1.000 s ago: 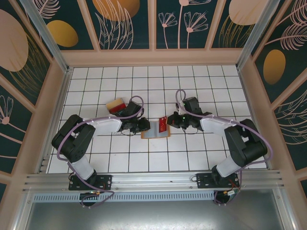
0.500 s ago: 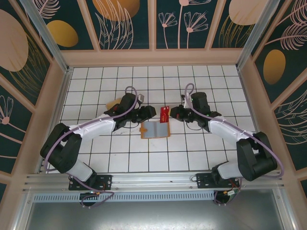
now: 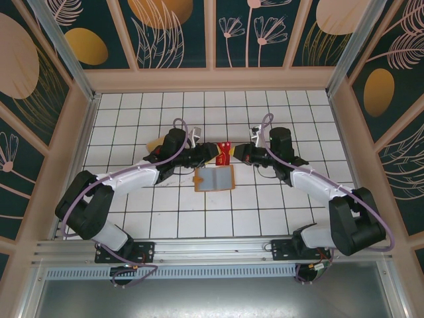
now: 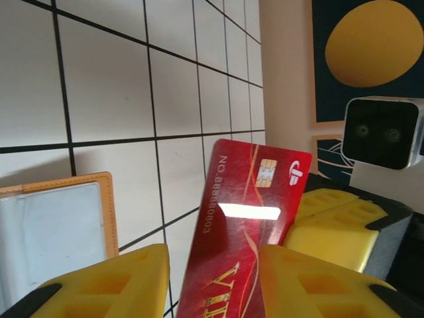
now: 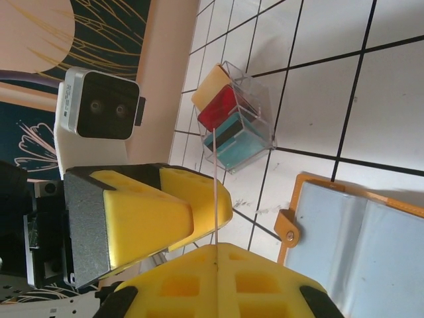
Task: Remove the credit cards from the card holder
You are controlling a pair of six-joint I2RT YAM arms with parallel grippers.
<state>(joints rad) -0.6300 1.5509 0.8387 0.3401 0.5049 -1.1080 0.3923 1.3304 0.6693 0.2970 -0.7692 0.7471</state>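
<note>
The orange-brown card holder (image 3: 215,177) lies open on the white tiles, its grey-blue pockets up; it also shows in the left wrist view (image 4: 59,225) and the right wrist view (image 5: 361,232). Above and behind it a red credit card (image 3: 224,152) hangs in the air. My right gripper (image 3: 240,154) is shut on one end of the card, seen edge-on as a thin line (image 5: 215,185) rising from the pinched fingertips (image 5: 215,248). My left gripper (image 3: 211,154) stands open, its yellow fingers (image 4: 119,285) on either side of the card's face (image 4: 245,218), with a gap on the left side.
A clear box (image 5: 235,116) holding tan, red and teal cards stands on the tiles behind the left arm (image 3: 159,143). Wooden walls close in the floor at the back and sides. The right gripper's yellow fingers (image 4: 331,212) sit at the card's right edge.
The right gripper has lifted the red card up and away from the card holder. The left gripper left the holder, swung toward the card and opened around it.
</note>
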